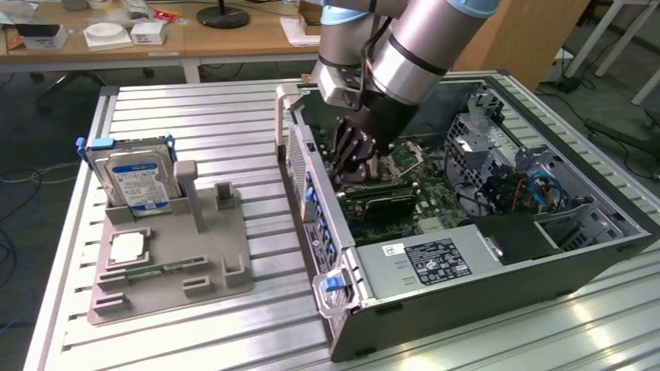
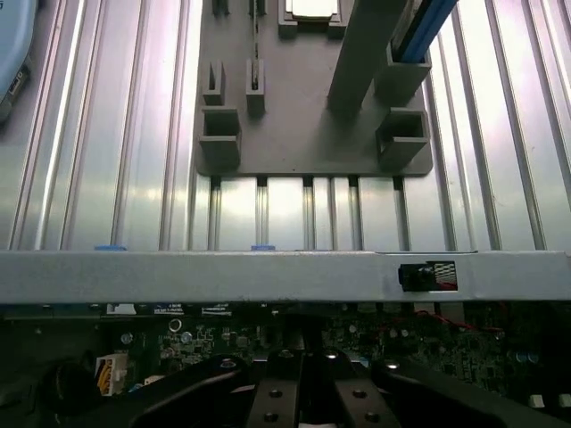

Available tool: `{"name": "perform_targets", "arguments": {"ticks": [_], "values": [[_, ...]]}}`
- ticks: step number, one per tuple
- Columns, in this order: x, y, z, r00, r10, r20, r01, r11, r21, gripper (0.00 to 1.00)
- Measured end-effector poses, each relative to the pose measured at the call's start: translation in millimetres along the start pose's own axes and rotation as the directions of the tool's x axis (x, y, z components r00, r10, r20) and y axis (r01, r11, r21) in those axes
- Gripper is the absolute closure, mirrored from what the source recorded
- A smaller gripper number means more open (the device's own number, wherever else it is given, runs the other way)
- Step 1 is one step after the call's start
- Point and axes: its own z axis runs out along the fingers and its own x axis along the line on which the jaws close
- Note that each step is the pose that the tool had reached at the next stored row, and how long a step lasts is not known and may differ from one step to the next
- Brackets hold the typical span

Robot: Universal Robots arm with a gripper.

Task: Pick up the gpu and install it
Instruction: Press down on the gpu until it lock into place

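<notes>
The gpu is a flat black card standing low over the green motherboard inside the open computer case. My gripper reaches down into the case from above, and its dark fingers are shut at the card's end nearest the case's rear wall. In the wrist view the two fingers sit pressed close together just above the board, with the gripper on the near side of the case's grey wall rim. The card's lower edge and the slot under it are hidden.
A grey parts tray lies on the slatted table at the exterior view's left, holding a hard drive, a square chip and a green memory stick. The power supply and the drive cage crowd the case.
</notes>
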Motion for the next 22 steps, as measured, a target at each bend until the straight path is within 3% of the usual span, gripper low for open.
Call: {"name": "perform_targets", "arguments": {"ticks": [7,10,15,20,22], "values": [[1.6,-1.3,-0.1,1.0000,0.001,-0.0004,-0.001,1.0000,-0.0050,0.90],[0.7,-5.4,0.1,1.0000,0.001,-0.0037,-0.002,1.0000,-0.0050,0.90],[-2.4,-11.8,1.1,1.0000,0.001,-0.0028,-0.001,1.0000,-0.0057,0.90],[-4.8,-16.0,-0.5,1.0000,0.002,-0.0040,-0.002,0.9995,-0.0309,0.90],[-5.9,-18.2,-1.4,1.0000,0.003,-0.0054,-0.004,0.9988,-0.0484,0.90]]}}
